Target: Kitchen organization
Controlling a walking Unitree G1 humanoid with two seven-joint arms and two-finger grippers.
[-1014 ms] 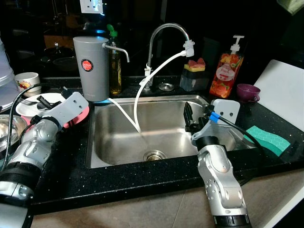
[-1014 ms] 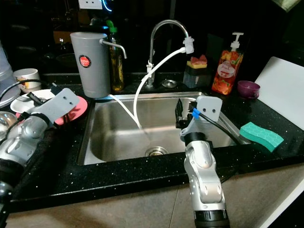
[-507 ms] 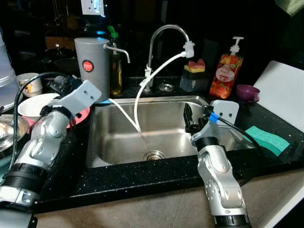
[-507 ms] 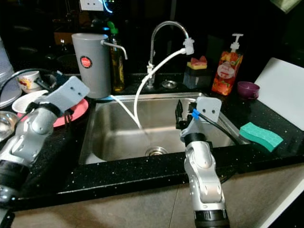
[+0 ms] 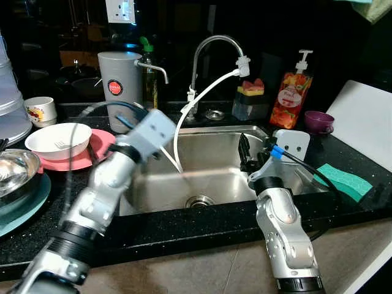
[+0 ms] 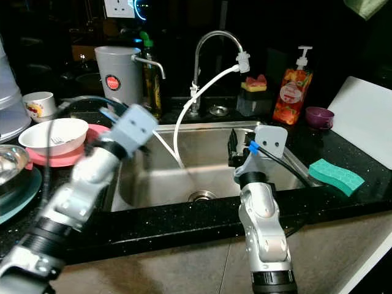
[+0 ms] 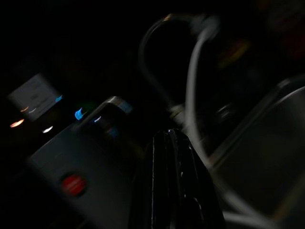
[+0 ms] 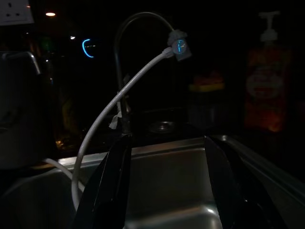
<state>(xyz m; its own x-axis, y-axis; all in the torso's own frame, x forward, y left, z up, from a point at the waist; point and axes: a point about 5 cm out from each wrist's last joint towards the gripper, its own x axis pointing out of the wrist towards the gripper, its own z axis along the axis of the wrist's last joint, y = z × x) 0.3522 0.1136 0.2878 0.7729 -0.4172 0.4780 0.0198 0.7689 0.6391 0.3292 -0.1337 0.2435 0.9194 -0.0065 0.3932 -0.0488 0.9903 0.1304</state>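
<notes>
Shiny steel sink (image 5: 214, 177), speckled glossy counter (image 5: 184, 226)

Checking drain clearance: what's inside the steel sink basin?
Inside the stainless steel sink basin: a round metal drain and a bend of the white flexible hose hanging from the curved chrome faucet. The left arm covers the basin's left part; the right gripper hovers over its right side.

Crossing the sink (image 5: 208, 177) basin from 12 o'clock: white hose (image 5: 184, 116). Crowding the bench at 9 o'clock: bowl (image 5: 59, 140).

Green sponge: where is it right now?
The green sponge lies flat on the black counter at the robot's right, beside the sink, between the right gripper and the white board.
</notes>
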